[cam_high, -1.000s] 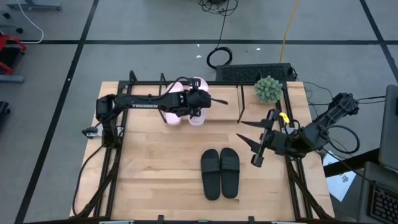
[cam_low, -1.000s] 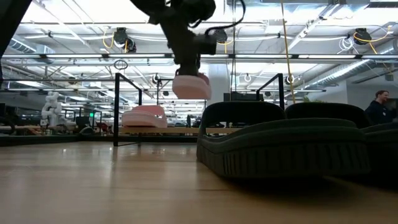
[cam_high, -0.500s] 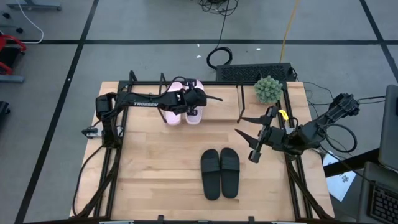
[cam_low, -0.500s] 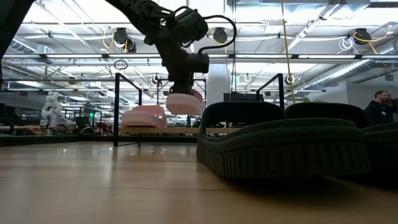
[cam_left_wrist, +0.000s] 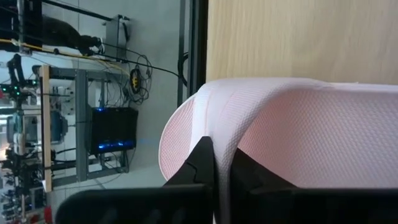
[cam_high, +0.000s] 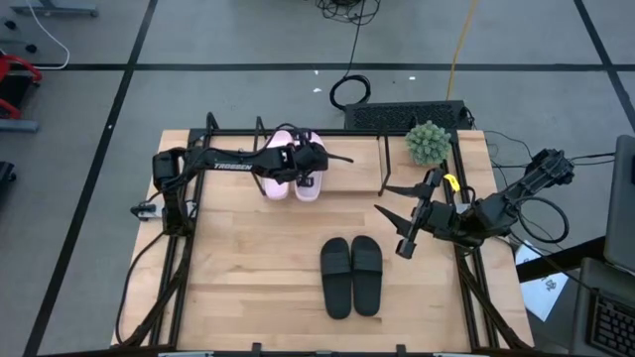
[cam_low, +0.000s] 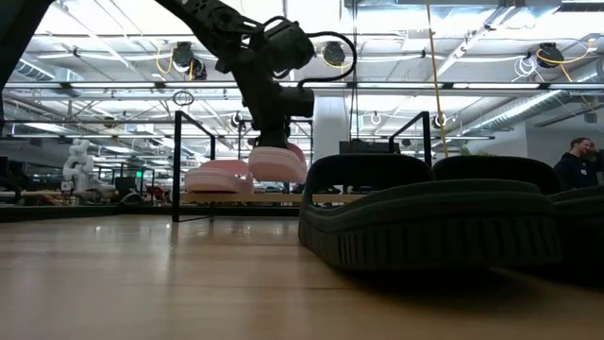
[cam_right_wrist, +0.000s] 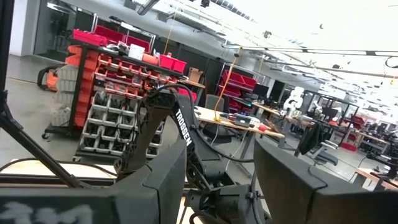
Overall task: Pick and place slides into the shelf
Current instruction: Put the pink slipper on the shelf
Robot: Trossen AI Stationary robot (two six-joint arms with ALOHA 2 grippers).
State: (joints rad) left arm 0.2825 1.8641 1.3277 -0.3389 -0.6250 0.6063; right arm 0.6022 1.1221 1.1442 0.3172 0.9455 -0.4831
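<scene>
The left gripper (cam_high: 316,159) is over the shelf (cam_high: 357,132) at the tabletop's far edge, its fingers (cam_left_wrist: 202,163) clamped on a pink slide (cam_high: 311,181); whether that slide touches the board is unclear. The other pink slide (cam_high: 277,184) lies just beside it on the shelf. The black pair (cam_high: 351,275) sits near the tabletop's middle. The right gripper (cam_high: 395,217) hovers toward the right edge, fingers spread apart.

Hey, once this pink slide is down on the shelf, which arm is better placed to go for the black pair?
Likely the right. The right gripper hangs open, empty and close to the black slides, while the left gripper is shut on the pink slide over the shelf.
</scene>
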